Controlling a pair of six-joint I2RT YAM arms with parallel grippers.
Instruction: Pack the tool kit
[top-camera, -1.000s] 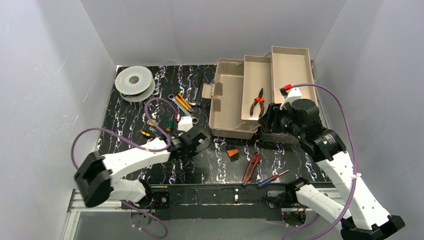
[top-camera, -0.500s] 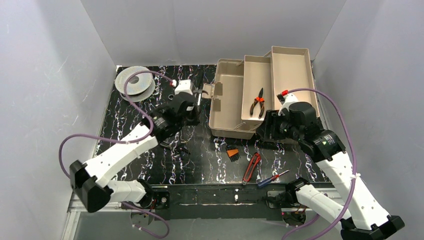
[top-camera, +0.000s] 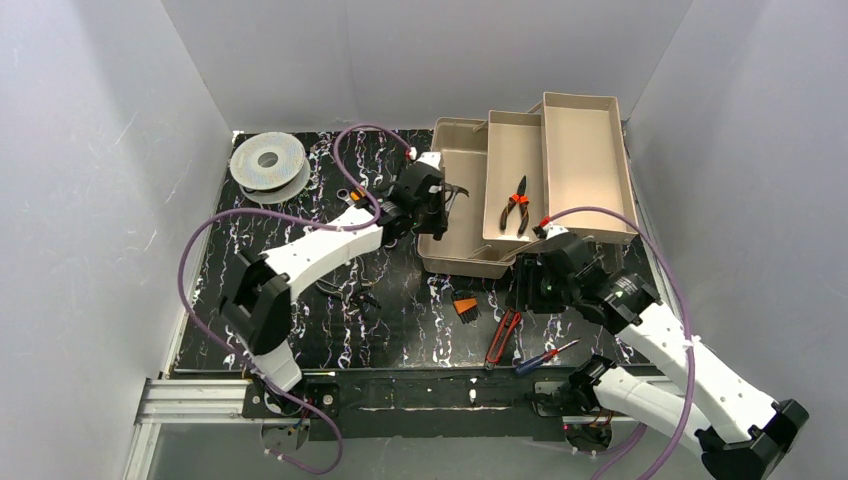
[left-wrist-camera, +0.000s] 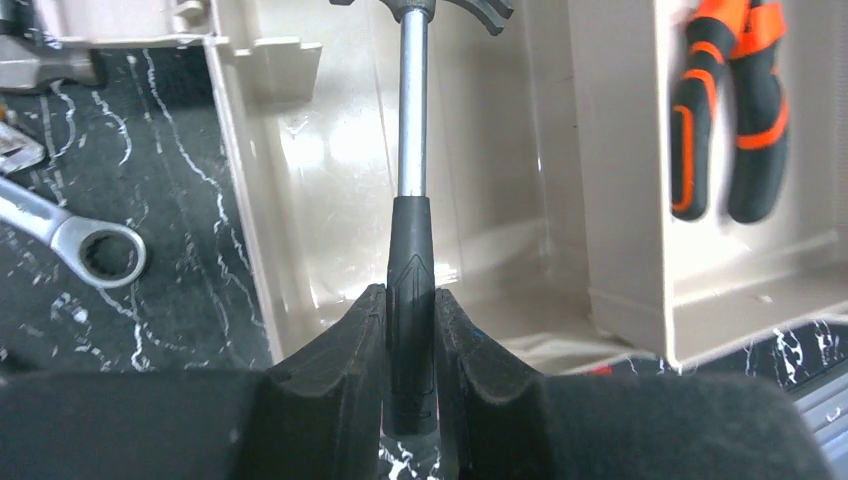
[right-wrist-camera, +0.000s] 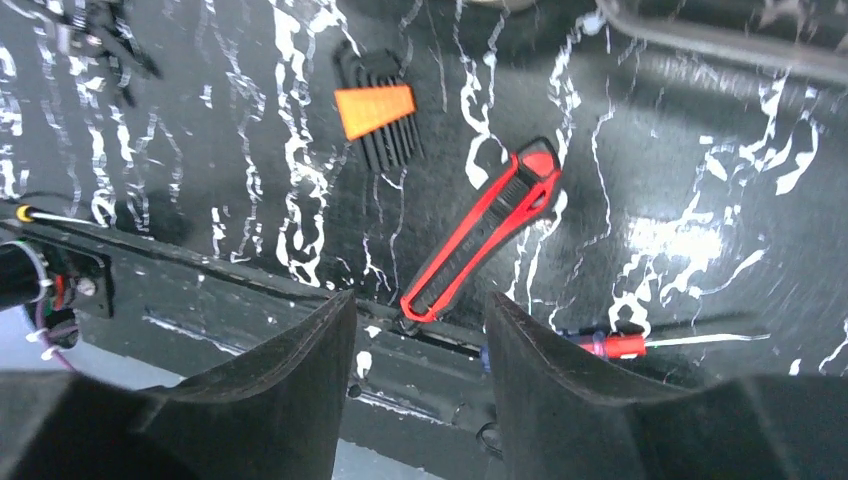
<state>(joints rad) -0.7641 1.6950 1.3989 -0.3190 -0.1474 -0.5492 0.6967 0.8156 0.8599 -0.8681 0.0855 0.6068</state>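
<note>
**Hammer over the open box; right jaws empty**

Black marbled mat (top-camera: 300, 290) covers the table. The tool kit (top-camera: 462, 215) sits at the far right of it, lid open and both trays folded out in steps toward the right wall. Orange-handled pliers (top-camera: 516, 203) lie in the middle tray.

Left arm reaches across to the kit's left wall. Left gripper (left-wrist-camera: 411, 300) is clamped on the black grip of a hammer (left-wrist-camera: 410, 130), pads tight on both sides. The steel shaft points away over the deep main compartment and the head sits at the far end, above the box floor. I cannot tell whether the head touches anything.

Right gripper (right-wrist-camera: 420, 390) hangs well above the mat just in front of the kit, jaws well apart and holding nothing. A red utility knife (right-wrist-camera: 480, 232) lies below them, its near end showing between the two fingers. A screwdriver (right-wrist-camera: 640, 345) lies just beside it.

Grey wire spool (top-camera: 268, 163) stands at the far left corner. A ring spanner (left-wrist-camera: 75, 235) lies on the mat beside the kit's left wall.
</note>
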